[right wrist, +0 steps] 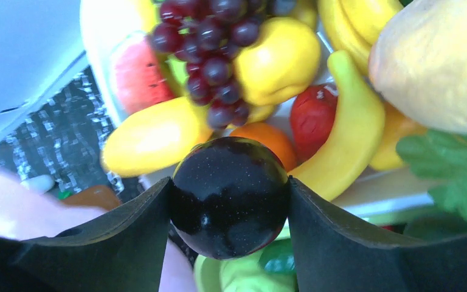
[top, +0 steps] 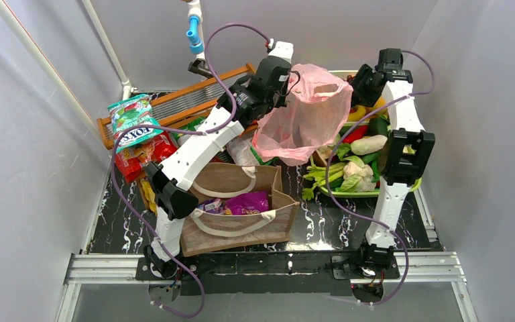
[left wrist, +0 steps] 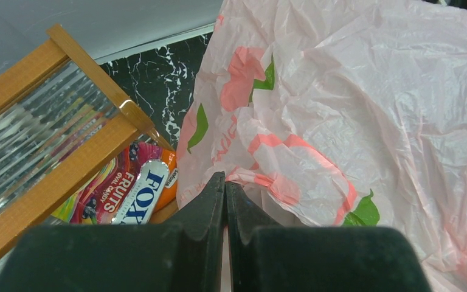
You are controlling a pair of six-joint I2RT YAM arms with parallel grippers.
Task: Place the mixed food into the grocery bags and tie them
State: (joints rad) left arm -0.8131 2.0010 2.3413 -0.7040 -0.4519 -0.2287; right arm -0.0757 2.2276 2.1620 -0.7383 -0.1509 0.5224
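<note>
1. Top view: the left gripper (top: 283, 86) meets the translucent pink bag (top: 305, 121) at the bag's 10 o'clock edge, and the bag's mouth stands raised. The brown tote (top: 241, 231) sits at the bag's 7 o'clock near the arm bases, with a purple packet (top: 249, 201) inside. At the tote's 10 o'clock, a teal Fox's packet (top: 133, 119) and a red packet (top: 133, 161) lie against the wooden rack (top: 174, 100). The right gripper (top: 367, 82) hangs at the bag's 2 o'clock. A cauliflower (top: 357, 169) lies in the green tray (top: 369, 193) at the bag's 4 o'clock. Neither pair of jaws can be read from here.

2. Left wrist view: the left gripper's (left wrist: 225, 182) jaws are pressed together, pinching a pink-striped fold of the bag (left wrist: 352, 109). The rack (left wrist: 42, 146) lies at 9 o'clock.

3. Right wrist view: the right gripper's (right wrist: 229, 201) jaws stand wide, and both fingers touch the sides of a dark round fruit (right wrist: 229, 194) gripped between them. Beyond it, at 12 o'clock, are grapes (right wrist: 213, 55). An orange (right wrist: 267, 137) and a banana (right wrist: 346, 128) at 1 to 2 o'clock crowd the white tray (right wrist: 97, 30).
</note>
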